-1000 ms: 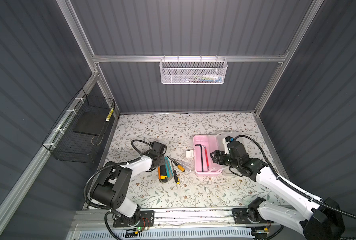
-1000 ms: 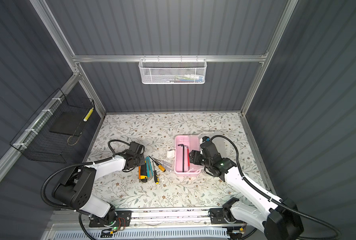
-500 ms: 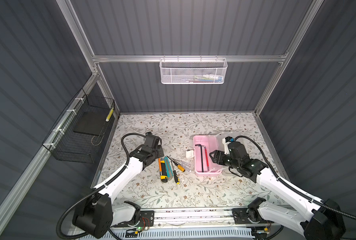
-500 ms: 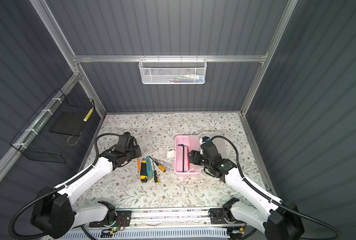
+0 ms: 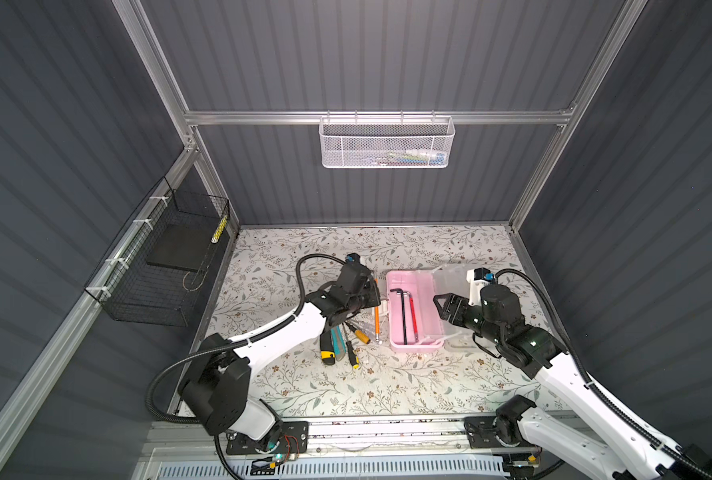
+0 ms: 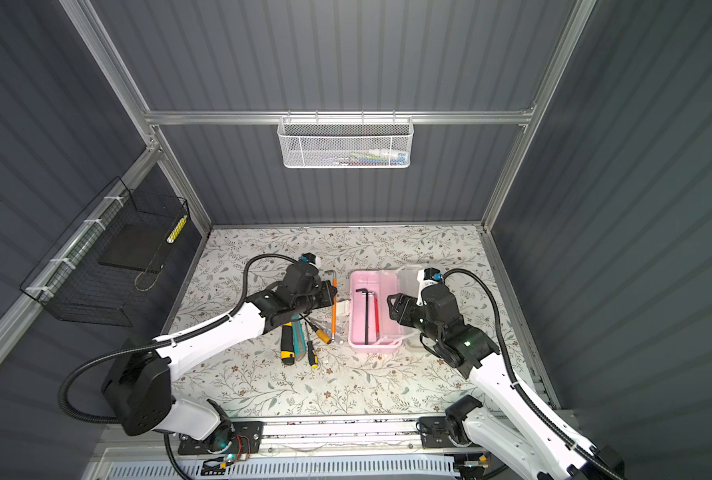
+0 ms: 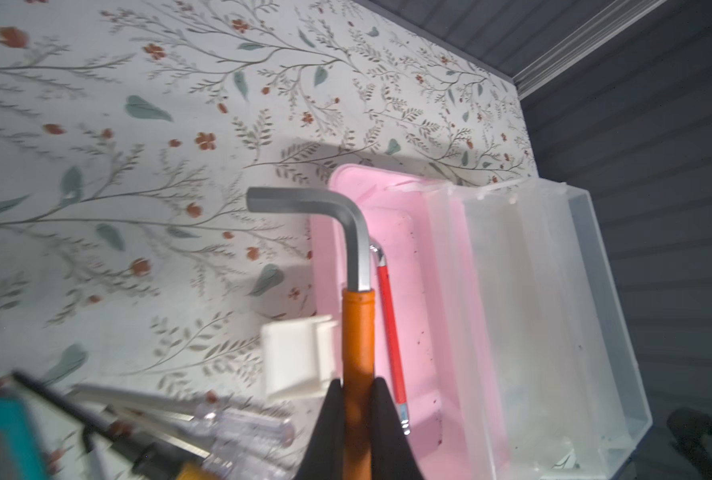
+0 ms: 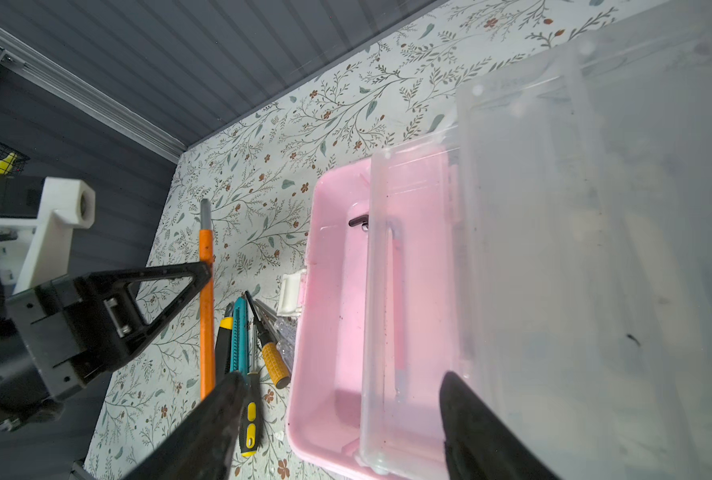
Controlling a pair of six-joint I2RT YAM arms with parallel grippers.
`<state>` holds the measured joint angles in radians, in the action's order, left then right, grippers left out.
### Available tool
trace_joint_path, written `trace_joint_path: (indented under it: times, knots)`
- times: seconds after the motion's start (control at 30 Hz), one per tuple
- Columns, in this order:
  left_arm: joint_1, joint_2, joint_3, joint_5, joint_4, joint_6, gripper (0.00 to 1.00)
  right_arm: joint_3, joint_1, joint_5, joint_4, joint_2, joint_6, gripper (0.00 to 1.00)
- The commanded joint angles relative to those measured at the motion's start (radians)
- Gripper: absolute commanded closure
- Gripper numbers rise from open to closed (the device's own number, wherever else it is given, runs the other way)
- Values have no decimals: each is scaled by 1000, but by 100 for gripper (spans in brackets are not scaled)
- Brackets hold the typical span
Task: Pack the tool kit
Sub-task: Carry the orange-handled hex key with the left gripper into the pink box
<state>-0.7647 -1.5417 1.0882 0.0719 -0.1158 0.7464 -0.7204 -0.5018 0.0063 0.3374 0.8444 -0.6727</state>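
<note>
Gripping an orange-sleeved hex key (image 7: 358, 324) with the left gripper (image 7: 356, 382) — jaws clamped on the sleeve, bent steel end sticking out past the fingertips. In both top views the key runs parallel to the pink box (image 5: 427, 291), just outside its latch-side wall, near the white latch (image 7: 298, 361). Box sits open on the floral table (image 5: 346, 386), frosted lid (image 8: 553, 249) folded back on the side away from the latch. Inside: black hex key (image 5: 402, 316) and red hex key (image 5: 413, 318), side by side. Right gripper (image 8: 339, 380) is over the hinge side — jaws spread wide, empty. Loose beside the box: teal utility knife (image 8: 238, 332), black-yellow utility knife (image 8: 223, 340), yellow-handled screwdriver (image 8: 273, 361), a few more screwdrivers.
</note>
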Motion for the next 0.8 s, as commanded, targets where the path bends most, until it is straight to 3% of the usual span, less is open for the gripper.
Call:
trace_joint_path:
  times: [0.0,0.5,0.77]
  knots:
    - [-30,-87,95,-23,100,31,100,-5,5,19,41,-22,-8,26]
    - [-111,-413,302,-3,95,125,100,48,8,28,24,-42,1,26]
    - [-112,-490,372,46,31,144,100,81,12,24,2,-38,8,25]
